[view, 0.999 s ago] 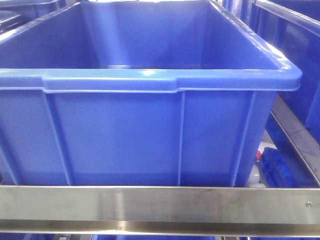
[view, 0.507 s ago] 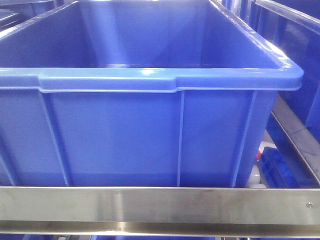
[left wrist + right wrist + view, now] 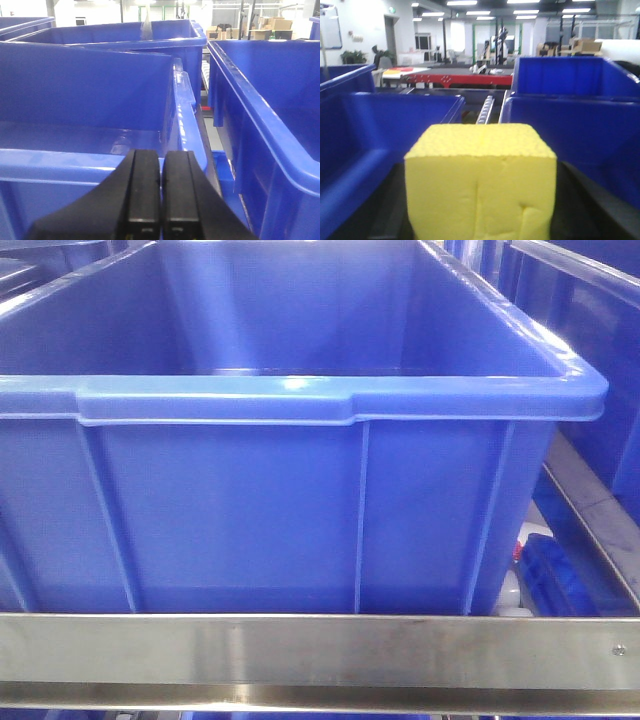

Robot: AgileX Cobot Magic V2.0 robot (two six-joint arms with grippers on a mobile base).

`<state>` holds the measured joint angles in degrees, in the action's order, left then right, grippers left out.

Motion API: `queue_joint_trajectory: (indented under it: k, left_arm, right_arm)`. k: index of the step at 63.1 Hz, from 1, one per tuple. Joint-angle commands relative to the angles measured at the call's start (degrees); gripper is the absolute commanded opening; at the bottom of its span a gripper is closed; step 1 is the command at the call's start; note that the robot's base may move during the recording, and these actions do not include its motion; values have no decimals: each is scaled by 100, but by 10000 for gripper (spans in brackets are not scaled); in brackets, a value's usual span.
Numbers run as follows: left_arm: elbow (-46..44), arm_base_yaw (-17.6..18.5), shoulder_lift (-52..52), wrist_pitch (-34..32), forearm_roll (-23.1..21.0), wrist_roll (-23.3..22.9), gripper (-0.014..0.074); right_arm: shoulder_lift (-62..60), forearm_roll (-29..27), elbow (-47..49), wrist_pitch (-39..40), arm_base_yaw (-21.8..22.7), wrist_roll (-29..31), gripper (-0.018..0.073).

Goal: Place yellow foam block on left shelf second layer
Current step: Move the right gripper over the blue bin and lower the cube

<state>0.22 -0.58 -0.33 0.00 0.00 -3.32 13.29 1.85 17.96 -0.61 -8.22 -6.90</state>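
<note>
- Right now the yellow foam block sits squarely between the dark fingers of the right gripper, filling the lower middle of that wrist view; the foam looks slightly creased on its near face, so I'd say the jaws are pressed onto it.
- Over on the other arm, the left gripper has its two black pads drawn together with only a thin seam between them, holding nothing, poised just above the rim of a blue bin.
- From the front, a big blue crate fills the view, empty as far as I can see, resting behind a steel shelf rail. Neither arm shows in that view.
- My read: the block is in hand and this is the carrying stage; the placement is not yet done.
- What comes next, I reckon, is bringing the right arm over to the left shelf's second layer, lowering the block and letting go. Which tier that is I can't tell from these views.
</note>
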Motion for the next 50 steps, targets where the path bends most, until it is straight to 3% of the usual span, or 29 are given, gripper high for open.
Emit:
queue_joint_trajectory:
  k: [1,19,36,50]
  left_arm:
    - [154,0,-97,-469,-32,-19,124]
    - [154,0,-97,-469,-32,-19,124]
    - [154,0,-97,-469,-32,-19,124]
    - [154,0,-97,-469,-32,-19,124]
  right_arm:
    - [243,48,418,216,-201,14,501]
    - [1700,52,1015,174,-1187,38,501]
    - [3445,366,1568,819,-2231,37,501]
    - [4583,366,2062,1243,-2518,31,501]
